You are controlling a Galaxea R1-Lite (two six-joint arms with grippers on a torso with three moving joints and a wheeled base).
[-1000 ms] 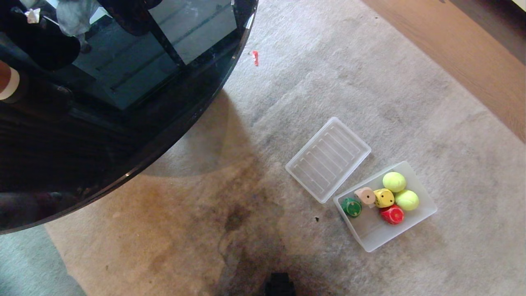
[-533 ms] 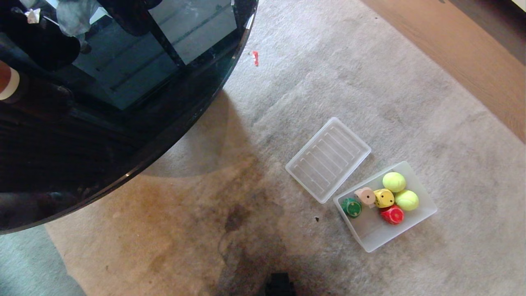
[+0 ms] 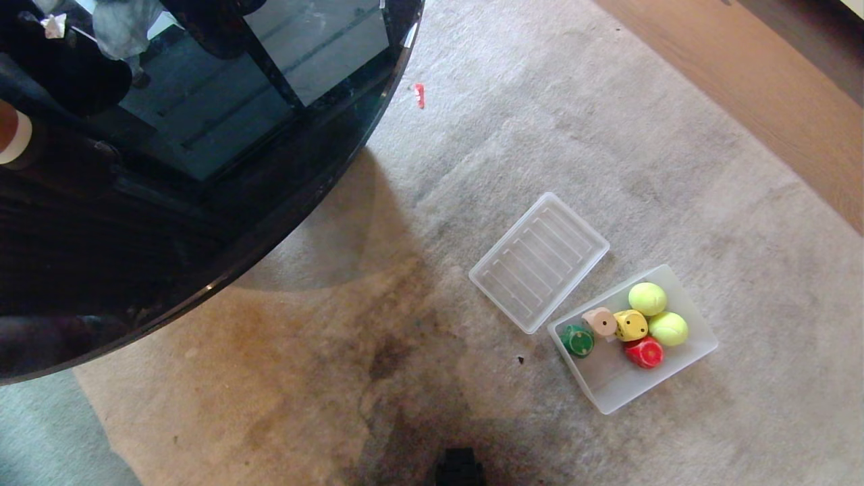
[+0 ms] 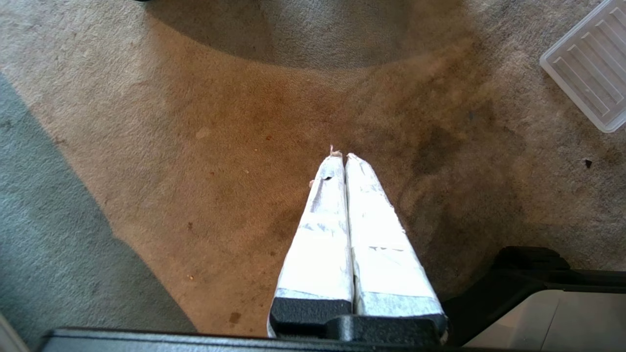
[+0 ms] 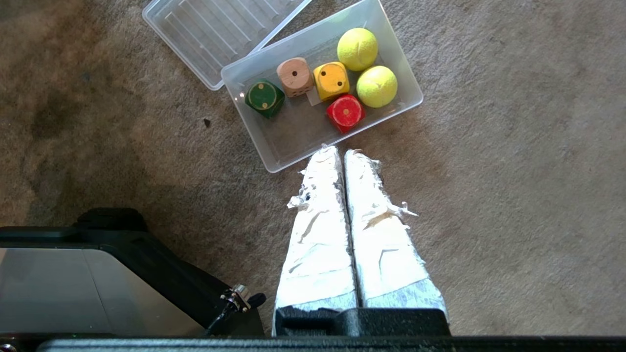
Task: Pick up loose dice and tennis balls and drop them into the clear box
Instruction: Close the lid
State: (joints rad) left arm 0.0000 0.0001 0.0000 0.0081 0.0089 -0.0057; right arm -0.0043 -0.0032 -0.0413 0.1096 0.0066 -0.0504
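Note:
The clear box lies on the carpet. Inside it sit the green die, tan die, yellow die, red die and two tennis balls. My right gripper hangs shut and empty above the carpet beside the box's near wall. Over stained carpet well to the left, my left gripper is shut and empty too. Neither gripper shows in the head view.
The ribbed translucent lid lies flat against the box's far-left corner. A dark round glass table fills the upper left. A small red scrap lies on the carpet. Wood floor borders the rug at upper right.

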